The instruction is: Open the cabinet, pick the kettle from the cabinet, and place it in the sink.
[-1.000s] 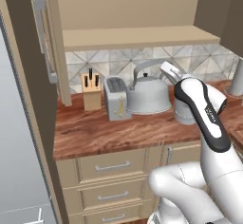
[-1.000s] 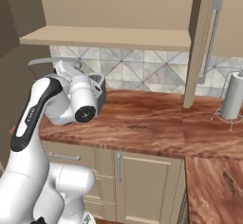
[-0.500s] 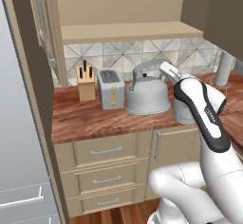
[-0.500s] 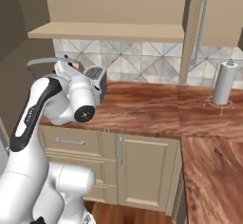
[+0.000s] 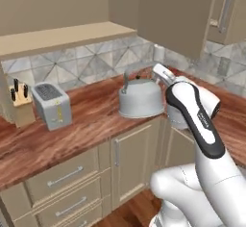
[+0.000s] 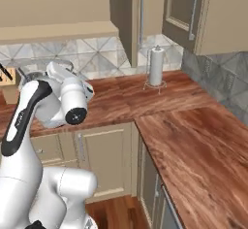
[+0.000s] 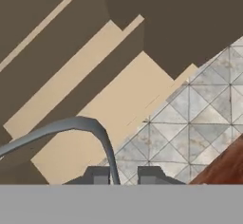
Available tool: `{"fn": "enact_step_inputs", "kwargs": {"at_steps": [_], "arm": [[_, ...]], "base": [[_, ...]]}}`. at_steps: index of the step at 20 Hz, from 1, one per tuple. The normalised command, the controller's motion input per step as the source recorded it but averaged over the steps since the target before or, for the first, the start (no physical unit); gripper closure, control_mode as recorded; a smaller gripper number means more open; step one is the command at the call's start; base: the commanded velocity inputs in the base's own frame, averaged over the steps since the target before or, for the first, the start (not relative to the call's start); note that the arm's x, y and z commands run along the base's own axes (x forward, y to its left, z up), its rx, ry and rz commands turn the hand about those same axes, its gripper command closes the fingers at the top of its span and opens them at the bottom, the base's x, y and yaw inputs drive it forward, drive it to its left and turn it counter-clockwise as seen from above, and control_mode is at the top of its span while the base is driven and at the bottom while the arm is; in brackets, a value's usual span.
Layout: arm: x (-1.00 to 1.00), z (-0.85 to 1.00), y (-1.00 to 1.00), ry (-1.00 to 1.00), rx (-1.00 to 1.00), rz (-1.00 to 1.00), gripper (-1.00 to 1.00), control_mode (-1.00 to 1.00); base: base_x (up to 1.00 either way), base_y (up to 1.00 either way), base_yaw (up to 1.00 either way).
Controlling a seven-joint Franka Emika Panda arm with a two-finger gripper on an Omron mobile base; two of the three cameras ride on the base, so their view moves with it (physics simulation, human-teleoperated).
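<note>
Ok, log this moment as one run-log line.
phase: carrying | gripper: shut on kettle handle | kettle: lifted above the counter | sink: not reached

Toaster [image 5: 52,106] left of kettle [image 5: 141,97] on counter [image 5: 91,130]

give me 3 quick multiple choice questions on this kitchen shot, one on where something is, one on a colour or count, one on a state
1. Where does the toaster stand?
A. between the knife block and the kettle
B. beside the paper towel roll
C. on the floor

2. What colour is the countertop?
A. white
B. reddish-brown wood
C. black

3. What is the gripper doing?
A. open over the toaster
B. shut on the kettle's handle
C. holding a knife

Answers: 1 A, toaster sits between them on the counter. 2 B, wood grain shows. 3 B, the handle runs between the fingertips.
</note>
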Motion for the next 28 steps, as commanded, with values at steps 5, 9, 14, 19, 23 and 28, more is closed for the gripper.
{"fn": "enact_step_inputs", "kwargs": {"at_steps": [5,9,14,19,23,28], "arm": [[0.00,0.00,0.00,0.00,0.00,0.00,1.00,1.00],[0.00,0.00,0.00,0.00,0.00,0.00,1.00,1.00],[0.00,0.00,0.00,0.00,0.00,0.00,1.00,1.00],[0.00,0.00,0.00,0.00,0.00,0.00,1.00,1.00],[0.00,0.00,0.00,0.00,0.00,0.00,1.00,1.00],[0.00,0.00,0.00,0.00,0.00,0.00,1.00,1.00]], "base": [[-0.15,0.01,-0.73],[-0.15,0.00,-0.71],[-0.22,0.00,-0.64],[-0.19,-0.06,-0.46],[-0.04,-0.39,-0.17],[0.00,-0.56,-0.07]]}}
